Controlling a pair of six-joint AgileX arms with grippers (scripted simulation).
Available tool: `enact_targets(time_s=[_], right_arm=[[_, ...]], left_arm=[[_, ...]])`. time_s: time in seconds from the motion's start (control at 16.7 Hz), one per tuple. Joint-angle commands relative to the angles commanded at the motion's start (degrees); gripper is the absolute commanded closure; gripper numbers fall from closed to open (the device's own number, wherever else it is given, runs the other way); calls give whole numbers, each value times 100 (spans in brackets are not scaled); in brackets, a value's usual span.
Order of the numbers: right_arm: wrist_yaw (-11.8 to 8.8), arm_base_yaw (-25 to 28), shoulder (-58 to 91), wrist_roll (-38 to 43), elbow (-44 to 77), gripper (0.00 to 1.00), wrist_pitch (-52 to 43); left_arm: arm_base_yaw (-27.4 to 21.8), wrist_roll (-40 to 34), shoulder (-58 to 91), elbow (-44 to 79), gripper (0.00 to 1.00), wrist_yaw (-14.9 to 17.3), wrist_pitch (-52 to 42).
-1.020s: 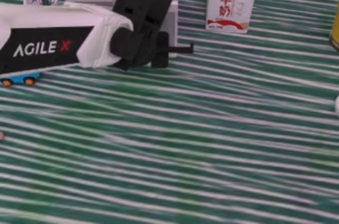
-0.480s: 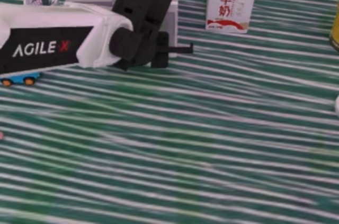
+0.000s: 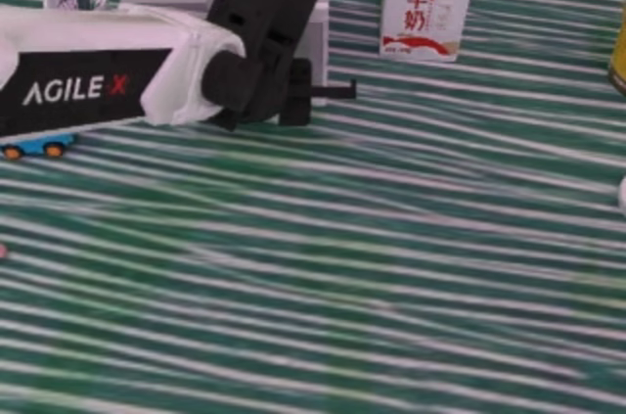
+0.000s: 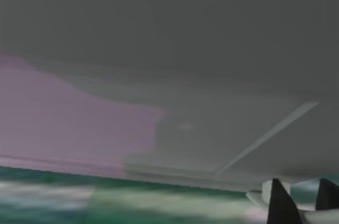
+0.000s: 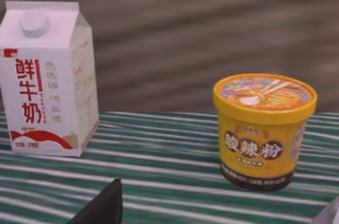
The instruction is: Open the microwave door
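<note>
Your left gripper, upper left of the top view, appears clamped on the microwave door handle; door still closed, swing remains.

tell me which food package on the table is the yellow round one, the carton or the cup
The cup: a round yellow tub with a printed lid, standing upright. The milk carton beside it is white, boxy, with red characters.
</note>
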Motion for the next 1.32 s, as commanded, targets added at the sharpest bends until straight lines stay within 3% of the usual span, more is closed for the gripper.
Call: enact_targets(time_s=[0.66,1.32], right_arm=[[0,0,0,0,0,0,0],[0,0,0,0,0,0,0]], left_arm=[[65,321,-239,-329,100,249,198],[69,336,-239,-352,100,258,197]])
